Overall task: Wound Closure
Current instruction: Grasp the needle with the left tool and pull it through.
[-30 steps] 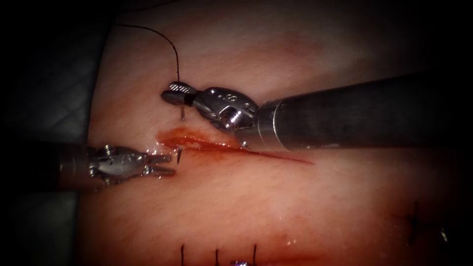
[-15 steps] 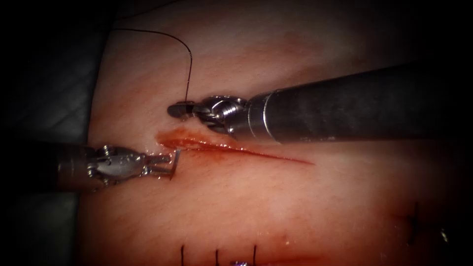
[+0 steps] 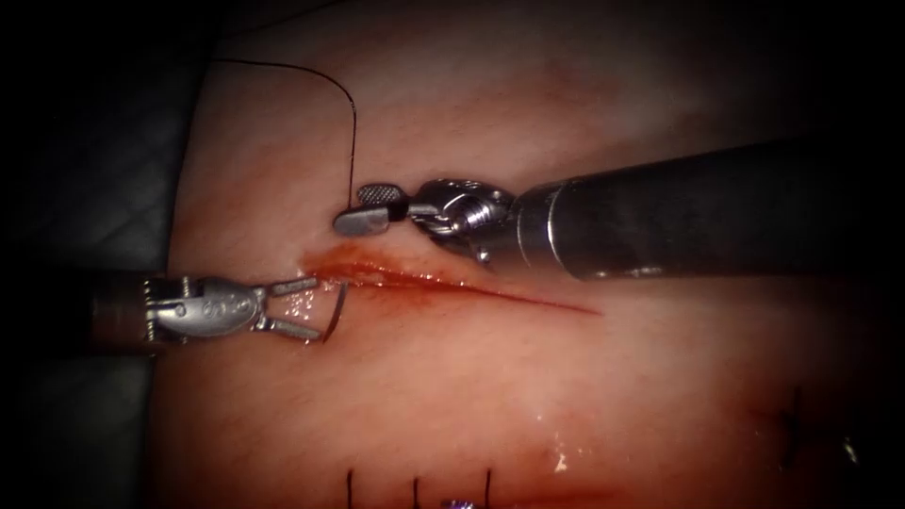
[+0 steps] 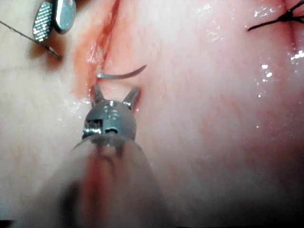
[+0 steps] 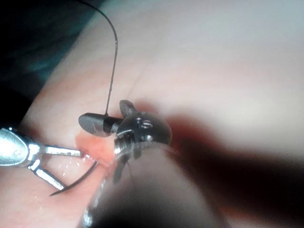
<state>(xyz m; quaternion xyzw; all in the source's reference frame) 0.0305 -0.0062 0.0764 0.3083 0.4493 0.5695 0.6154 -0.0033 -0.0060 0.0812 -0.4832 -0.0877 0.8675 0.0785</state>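
The cut [image 3: 452, 283] runs across the tissue [image 3: 490, 396] with red fluid at its left end. The curved needle [image 3: 335, 311] stands in the tissue at that left end, its pointed part out on the near side and its tail buried. My left tool [image 3: 300, 307] has its jaws open on either side of the needle's free part, gripping nothing; the left wrist view shows the needle [image 4: 121, 74] just beyond the tips of that tool [image 4: 116, 95]. On the far side of the cut my right tool [image 3: 372, 209] is open and holds nothing. The thread [image 3: 353, 141] rises beside it.
Dark stitches [image 3: 415, 488] stand in a row at the tissue's near edge, and another stitch [image 3: 792, 429] lies at the right. The thread arcs to the tissue's far left edge [image 3: 222, 62]. The right tool's shaft [image 3: 707, 212] spans the right half above the cut.
The right tool drove the needle through, then opened its jaws, let go and drew back a little to the right. More needle came out near the left tool, whose jaws opened wider.
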